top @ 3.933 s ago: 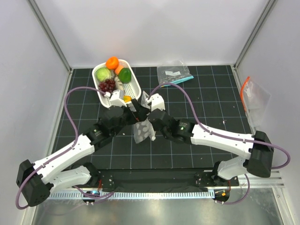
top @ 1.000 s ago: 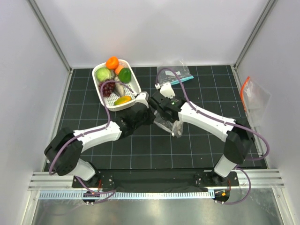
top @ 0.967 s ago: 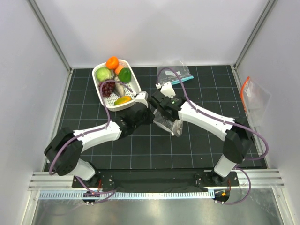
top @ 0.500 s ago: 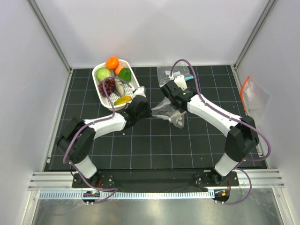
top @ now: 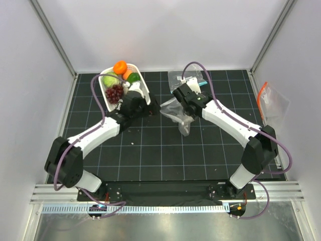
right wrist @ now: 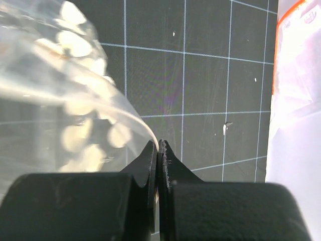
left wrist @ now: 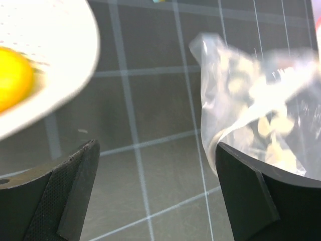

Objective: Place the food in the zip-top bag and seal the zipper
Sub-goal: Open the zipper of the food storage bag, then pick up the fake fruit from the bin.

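Since a moment ago the left pincer (left wrist: 156, 150) has come off the zip-top bag (top: 174, 111) and swung left toward the white basket (top: 142, 85). Its fingers now stand spread wide over bare counter (top: 150, 150), holding nothing. In its wrist view we see the basket's rim at the far left with a yellow toy fruit (left wrist: 12, 78) inside. The bag is just beside the right finger and well apart from the left one.

The right pincer (right wrist: 159, 144) stays pressed together, pinching a clear edge of the bag; we cannot tell whether that edge is the zipper. The bag trails crumpled from it toward the near side, at mid-counter, right of the basket, its white dots showing.

More food lies in the basket: purple grapes (top: 115, 93), a pale green piece (top: 110, 80), a dark green piece (top: 133, 77) and an orange piece (top: 120, 67).

Beyond the right arm lies a small bag with a teal strip (top: 188, 78), and against the right wall a bag with an orange strip (top: 273, 103).
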You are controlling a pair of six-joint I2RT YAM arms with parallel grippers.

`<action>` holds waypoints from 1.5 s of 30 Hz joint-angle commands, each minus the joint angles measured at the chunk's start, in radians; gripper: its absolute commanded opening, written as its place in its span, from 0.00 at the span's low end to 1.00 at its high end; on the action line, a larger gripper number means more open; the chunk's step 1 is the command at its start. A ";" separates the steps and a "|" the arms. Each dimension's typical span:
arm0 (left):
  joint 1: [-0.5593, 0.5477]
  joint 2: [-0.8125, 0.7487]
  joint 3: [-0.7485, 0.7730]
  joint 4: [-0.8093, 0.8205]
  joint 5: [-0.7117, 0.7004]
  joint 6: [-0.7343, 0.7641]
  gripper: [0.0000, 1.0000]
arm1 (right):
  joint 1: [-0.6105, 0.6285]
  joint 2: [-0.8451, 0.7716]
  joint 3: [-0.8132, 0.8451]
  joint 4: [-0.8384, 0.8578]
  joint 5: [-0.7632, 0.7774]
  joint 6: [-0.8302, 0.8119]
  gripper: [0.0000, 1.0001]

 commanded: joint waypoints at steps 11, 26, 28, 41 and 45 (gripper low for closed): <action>0.227 -0.024 0.200 -0.208 0.123 0.273 1.00 | -0.005 -0.029 0.055 -0.010 0.002 -0.038 0.01; 0.273 0.274 0.475 -0.520 -0.055 0.544 1.00 | 0.011 -0.020 0.197 -0.238 0.224 -0.003 0.01; 0.285 0.297 0.495 -0.531 -0.055 0.558 1.00 | 0.025 0.023 0.203 -0.266 0.284 -0.001 0.01; 0.305 0.460 0.622 -0.638 0.118 0.664 1.00 | 0.137 0.201 0.207 -0.139 0.271 -0.006 0.01; 0.305 0.487 0.633 -0.667 0.132 0.676 1.00 | 0.145 0.219 0.156 -0.029 0.130 -0.023 0.01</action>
